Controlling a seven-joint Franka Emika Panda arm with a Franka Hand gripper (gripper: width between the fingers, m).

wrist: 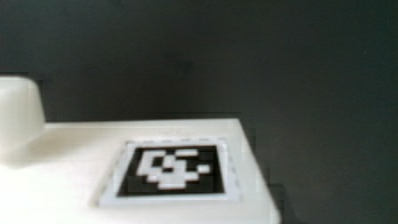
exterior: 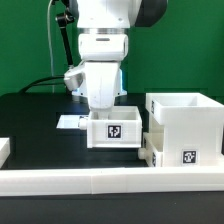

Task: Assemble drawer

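A small white drawer tray [exterior: 111, 130] with a black-and-white tag on its front is held above the black table at the centre. My gripper [exterior: 104, 108] reaches down into it from above, and its fingertips are hidden behind the tray's front wall. In the wrist view the tray's tagged face [wrist: 175, 168] fills the lower part, very close, and no fingers show. The large white casing [exterior: 186, 118] stands at the exterior view's right, open at the top, with a tag low on its front. A second low white tray [exterior: 150, 151] lies against the casing's left side.
The marker board [exterior: 70, 122] lies flat behind the tray, toward the exterior view's left. The low white rim [exterior: 100, 181] edges the table's front. A white piece [exterior: 4, 149] shows at the far left edge. A rounded white shape [wrist: 15, 112] sits beside the tray in the wrist view.
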